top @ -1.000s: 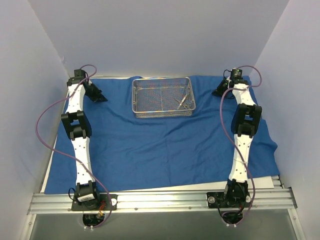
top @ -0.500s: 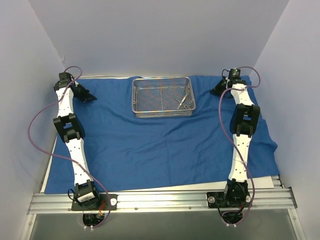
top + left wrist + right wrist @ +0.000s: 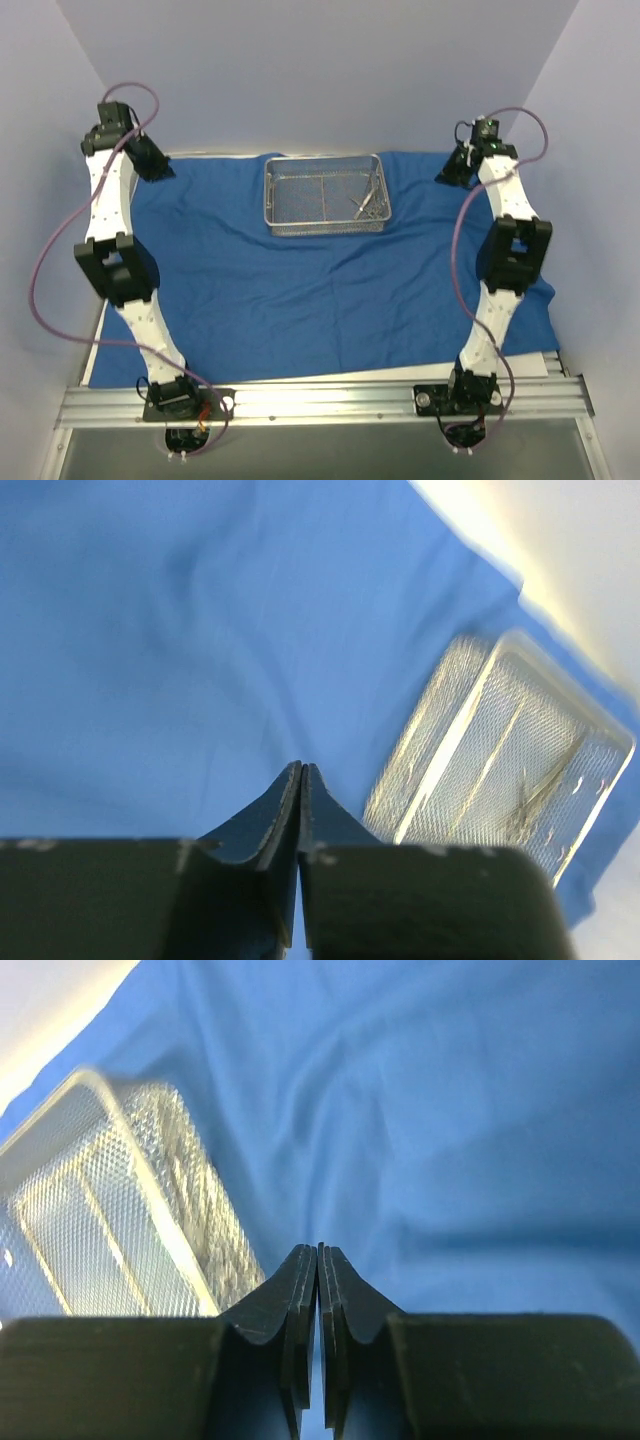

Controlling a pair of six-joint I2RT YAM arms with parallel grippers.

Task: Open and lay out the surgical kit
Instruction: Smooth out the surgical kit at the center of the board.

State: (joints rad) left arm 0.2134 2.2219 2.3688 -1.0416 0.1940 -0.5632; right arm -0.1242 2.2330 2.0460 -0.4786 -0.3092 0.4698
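The blue cloth wrap (image 3: 320,280) lies spread flat over the table. The silver wire-mesh tray (image 3: 324,196) stands on its far middle part, with thin metal instruments (image 3: 368,206) lying in its right end. My left gripper (image 3: 160,172) is shut and empty, raised above the cloth's far left corner. My right gripper (image 3: 446,176) is shut and empty, raised above the far right corner. The left wrist view shows the cloth (image 3: 200,630) and the tray (image 3: 500,770) beyond the shut gripper (image 3: 301,766). The right wrist view shows the tray (image 3: 100,1220) left of the shut gripper (image 3: 318,1247).
Grey walls close in the table on the left, back and right. White table surface (image 3: 540,362) shows at the near right past the cloth's edge. A metal rail (image 3: 320,400) with both arm bases runs along the near edge.
Both arms have lifted up from the cloth's far corners. The left gripper moved left and up; the right gripper rose and shifted slightly right. The cloth stays flat.
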